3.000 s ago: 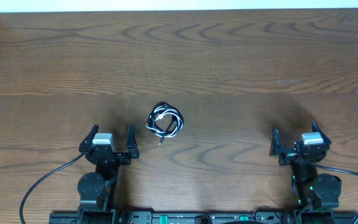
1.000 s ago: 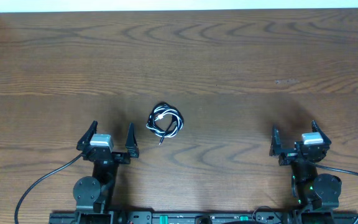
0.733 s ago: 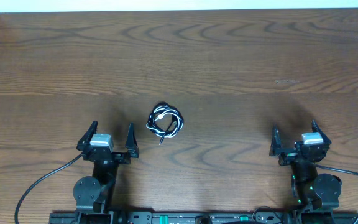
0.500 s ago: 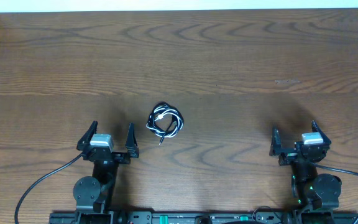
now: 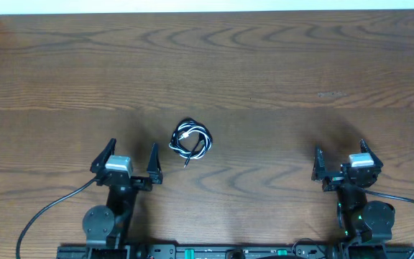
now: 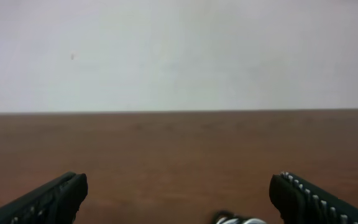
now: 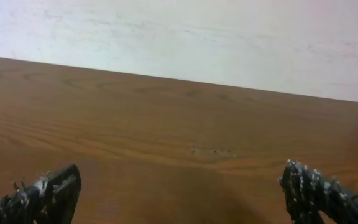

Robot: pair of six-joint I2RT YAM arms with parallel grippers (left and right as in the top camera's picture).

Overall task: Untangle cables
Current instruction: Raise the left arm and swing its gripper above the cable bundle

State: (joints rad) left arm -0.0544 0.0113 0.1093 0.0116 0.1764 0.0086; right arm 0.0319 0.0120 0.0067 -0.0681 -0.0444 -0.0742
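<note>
The brown wood-grain tabletop (image 5: pixel 264 72) carries the things. The black two-finger left end effector (image 5: pixel 134 145) and right end effector (image 5: pixel 340 147) both stand released and empty. The small coiled bundle of thin black and white cables (image 5: pixel 192 140) lies just ahead-right of the left end effector, well apart from the right one. The left end effector has risen slightly; the bundle is unmoved.

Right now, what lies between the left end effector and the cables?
Nothing: overhead shows bare table between the left end effector and the cables.
</note>
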